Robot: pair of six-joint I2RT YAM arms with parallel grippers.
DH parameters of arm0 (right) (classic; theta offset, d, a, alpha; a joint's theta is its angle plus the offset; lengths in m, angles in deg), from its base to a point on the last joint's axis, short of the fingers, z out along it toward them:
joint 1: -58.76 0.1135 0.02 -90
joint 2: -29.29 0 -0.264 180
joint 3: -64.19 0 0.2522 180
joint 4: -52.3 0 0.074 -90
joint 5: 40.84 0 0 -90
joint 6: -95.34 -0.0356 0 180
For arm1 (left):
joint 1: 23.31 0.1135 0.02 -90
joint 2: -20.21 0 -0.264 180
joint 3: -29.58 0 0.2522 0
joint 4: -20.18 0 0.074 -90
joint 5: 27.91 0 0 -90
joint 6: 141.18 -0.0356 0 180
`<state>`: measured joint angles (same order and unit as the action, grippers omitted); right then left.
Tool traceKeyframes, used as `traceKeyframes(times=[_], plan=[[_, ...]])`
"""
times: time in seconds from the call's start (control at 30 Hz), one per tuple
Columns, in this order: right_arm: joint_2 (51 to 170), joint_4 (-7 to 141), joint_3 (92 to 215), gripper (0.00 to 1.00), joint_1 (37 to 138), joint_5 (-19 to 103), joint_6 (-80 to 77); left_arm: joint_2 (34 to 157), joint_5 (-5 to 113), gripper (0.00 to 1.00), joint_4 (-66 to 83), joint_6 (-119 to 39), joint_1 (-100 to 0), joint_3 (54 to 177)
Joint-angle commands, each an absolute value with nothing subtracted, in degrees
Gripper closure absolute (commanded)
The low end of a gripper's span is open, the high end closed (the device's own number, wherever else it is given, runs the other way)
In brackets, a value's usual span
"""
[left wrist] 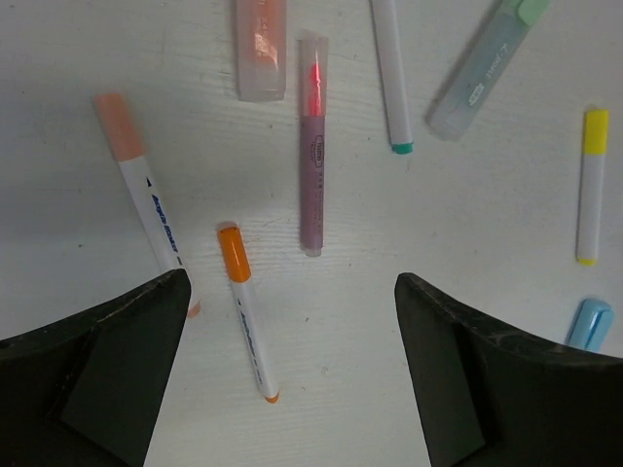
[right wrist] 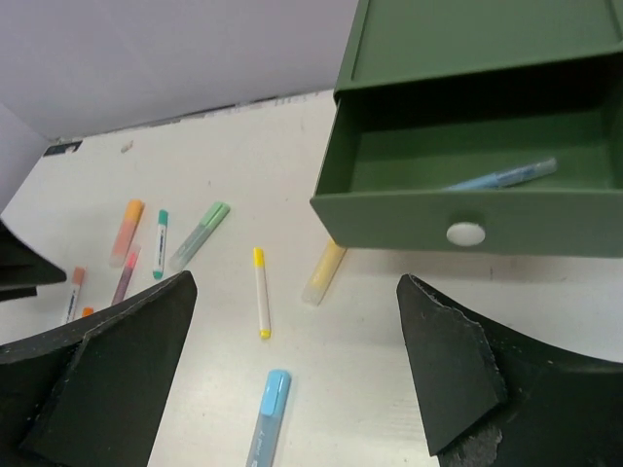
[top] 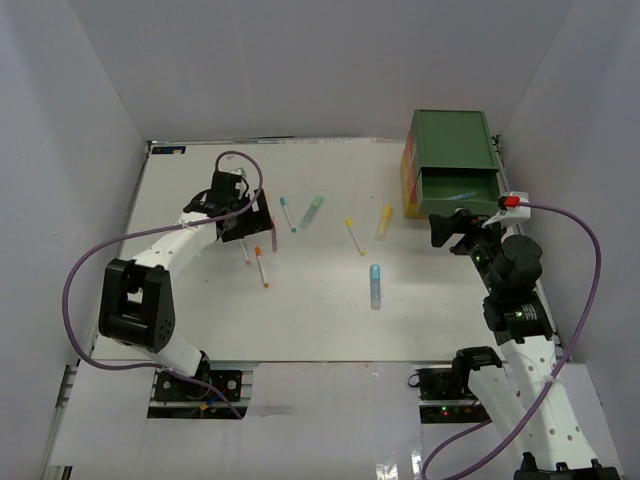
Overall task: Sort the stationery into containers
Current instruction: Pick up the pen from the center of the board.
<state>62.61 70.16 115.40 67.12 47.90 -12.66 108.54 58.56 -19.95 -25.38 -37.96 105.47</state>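
Note:
The green container (top: 452, 150) stands at the back right with its drawer (right wrist: 389, 209) pulled open; a thin blue pen (right wrist: 506, 176) lies inside. My right gripper (right wrist: 297, 379) hangs open and empty just in front of the drawer, to the right of a blue highlighter (right wrist: 268, 409). My left gripper (left wrist: 292, 370) is open and empty over the left group of stationery: an orange pen (left wrist: 248, 309) lies near its left finger, with a peach pen (left wrist: 144, 199) and a purple highlighter (left wrist: 312, 156) beyond. A yellow pen (top: 354, 237) and a yellow highlighter (top: 384, 221) lie mid-table.
An orange highlighter (left wrist: 261, 49), a teal pen (left wrist: 392, 78) and a green highlighter (left wrist: 482, 68) lie farther back. Orange and yellow edges (top: 407, 180) show under the green container. White walls close in the table on three sides.

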Motion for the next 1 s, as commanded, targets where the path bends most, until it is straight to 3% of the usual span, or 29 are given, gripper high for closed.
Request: traceKeyframes(times=[0.0, 0.37, 0.97], plan=[[60.6, 68.5, 112.8, 0.1, 66.9, 44.2, -12.4, 111.7, 64.1, 0.04, -23.0, -23.7, -40.3, 109.9], [57.2, 68.8, 108.9, 0.1, 69.2, 44.5, -12.5, 122.1, 72.8, 0.16, -26.5, -23.7, -45.5, 118.5], [57.0, 68.5, 104.7, 0.09, 72.0, 45.9, -11.3, 132.5, 75.8, 0.44, -26.4, -24.5, -47.0, 124.1]])
